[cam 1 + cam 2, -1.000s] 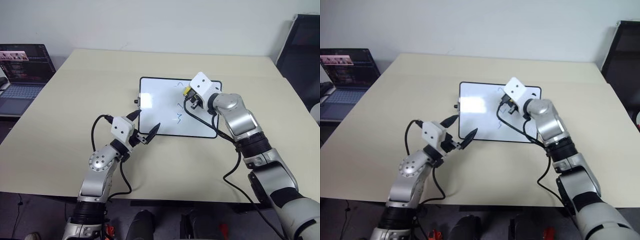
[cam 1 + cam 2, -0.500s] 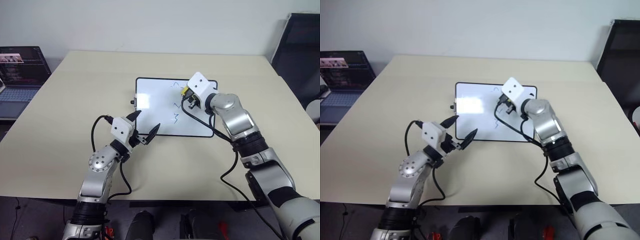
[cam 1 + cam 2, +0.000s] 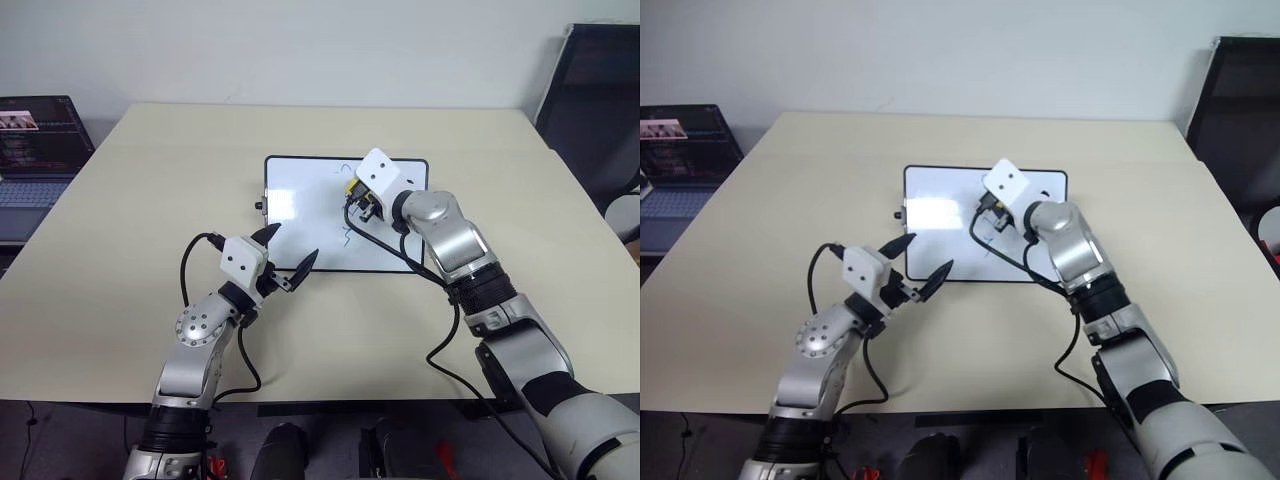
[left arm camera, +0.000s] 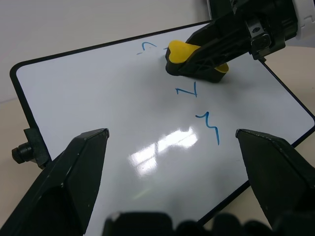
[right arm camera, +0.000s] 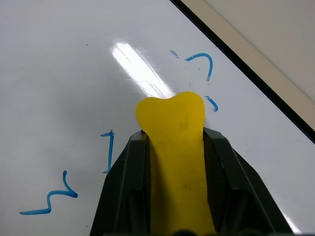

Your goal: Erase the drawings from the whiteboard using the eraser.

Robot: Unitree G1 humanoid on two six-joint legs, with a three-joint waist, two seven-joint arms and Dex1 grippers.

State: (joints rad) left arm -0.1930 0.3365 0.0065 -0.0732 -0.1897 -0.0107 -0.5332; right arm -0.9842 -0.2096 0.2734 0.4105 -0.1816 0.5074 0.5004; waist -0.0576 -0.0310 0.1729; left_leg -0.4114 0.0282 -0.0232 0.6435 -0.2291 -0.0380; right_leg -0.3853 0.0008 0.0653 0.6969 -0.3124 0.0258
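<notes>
On the beige table (image 3: 130,210) lies the whiteboard (image 3: 300,215), and everything else is placed from it. Over its far half, the right gripper (image 4: 206,46) is closed on the eraser (image 4: 183,55), with the yellow block squeezed between the two black fingers and its front end sticking out past them. The eraser sits on the board surface, or just above it; I cannot tell for sure if it presses down.

The drawings (image 4: 197,105) are partly gone, as I judge it. Of the mark nearest the far edge of the whiteboard, a few broken blue strokes (image 5: 204,64) remain around the tip of the eraser, so this one seems half wiped. The middle mark (image 4: 187,90) and the squiggle (image 4: 209,127), nearer to the front edge, look complete and untouched. So most of the wiping is still to do.

At the front edge of the whiteboard, the left gripper (image 3: 290,255) hovers with its fingers spread wide, holding nothing.
</notes>
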